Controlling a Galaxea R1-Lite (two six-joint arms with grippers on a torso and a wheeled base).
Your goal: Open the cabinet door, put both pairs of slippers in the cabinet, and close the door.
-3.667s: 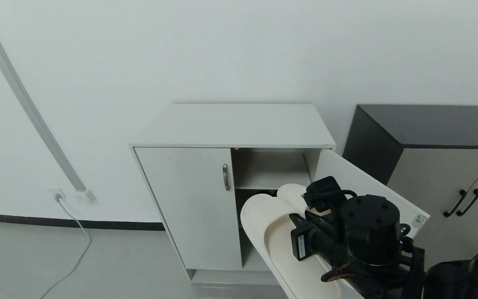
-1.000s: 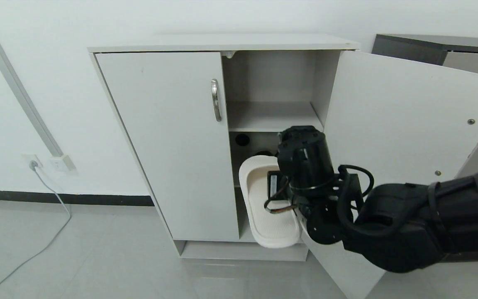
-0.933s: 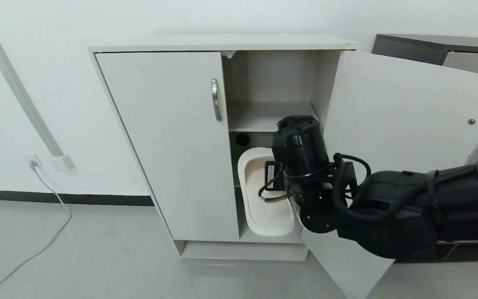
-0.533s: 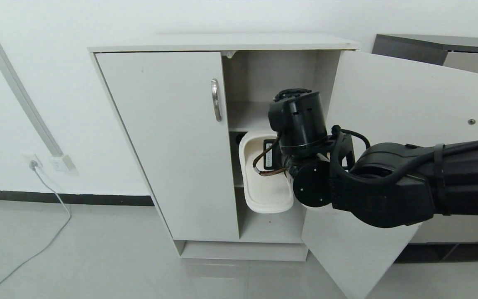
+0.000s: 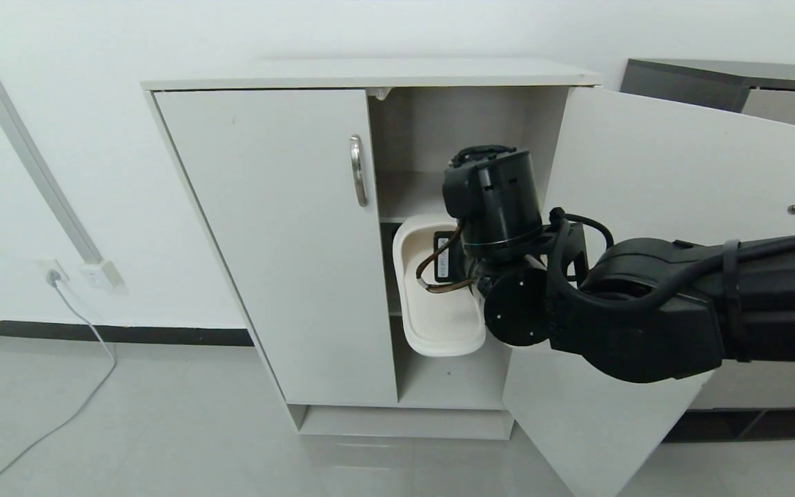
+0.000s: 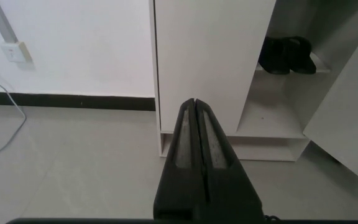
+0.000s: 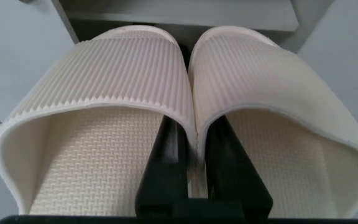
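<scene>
Black slippers [image 6: 286,55] shelved; cream pair [image 7: 185,93] in hand [image 7: 194,134]

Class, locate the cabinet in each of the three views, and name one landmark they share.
Head view: cabinet in the centre, right door open.
Left wrist view: cabinet ahead, beyond the shut left end effector.
Right wrist view: cabinet shelf just past the slippers' toes.
Shared landmark: the open compartment.

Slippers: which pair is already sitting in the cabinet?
The dark pair, on a shelf inside. The cream pair hangs at the opening, clamped between the right arm's fingers.
</scene>
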